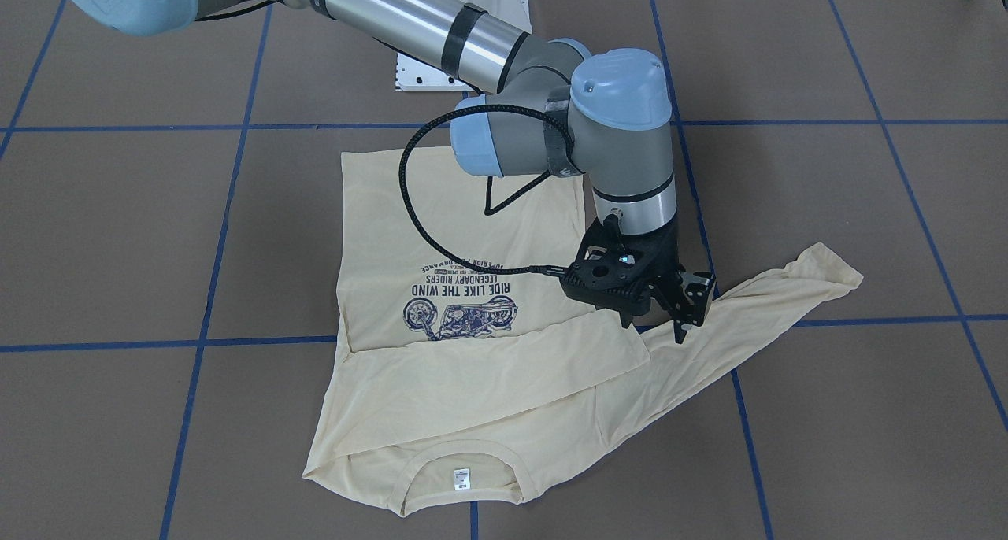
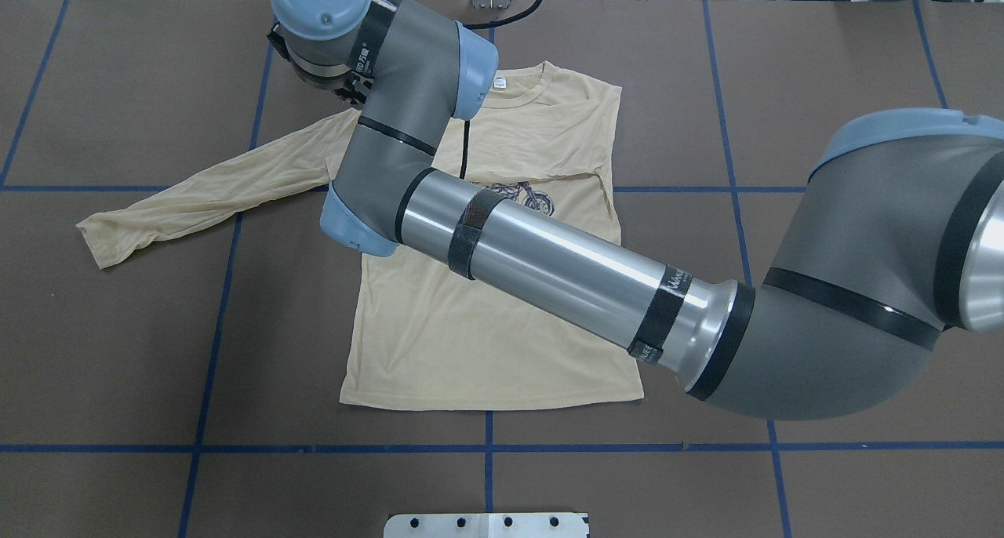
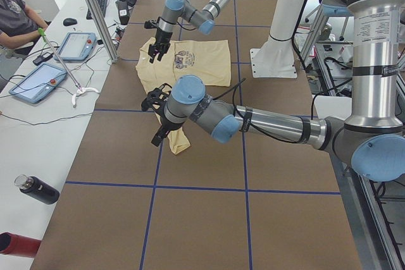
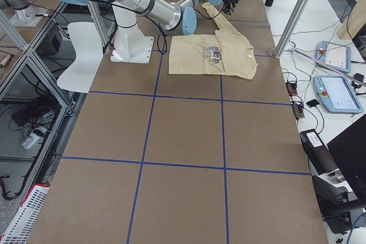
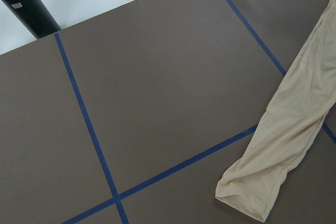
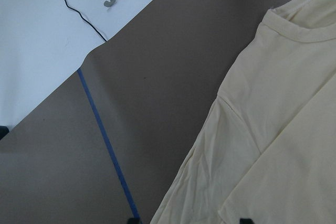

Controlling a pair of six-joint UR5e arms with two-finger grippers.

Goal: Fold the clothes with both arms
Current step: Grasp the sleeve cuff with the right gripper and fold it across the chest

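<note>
The cream-yellow clothes item, a long-sleeved shirt (image 2: 486, 334), lies flat with its print up. One sleeve is folded across the chest (image 1: 488, 382). The other sleeve (image 2: 212, 193) stretches out to my left, ending in its cuff (image 5: 252, 195). My right arm (image 2: 549, 263) reaches across the shirt. Its gripper (image 1: 654, 329) is open at the root of the stretched sleeve, and its fingertips (image 6: 134, 220) straddle shoulder cloth near the collar. Whether they touch it is unclear. My left gripper (image 3: 156, 128) hangs high near the cuff. It is open.
Blue tape lines grid the brown table (image 2: 823, 91). The white pedestal base (image 1: 472, 60) stands behind the shirt. A black bottle (image 3: 38, 189) and a red one (image 3: 12, 245) lie on the white bench, with tablets (image 3: 35, 80) and a person's arm (image 3: 16, 26).
</note>
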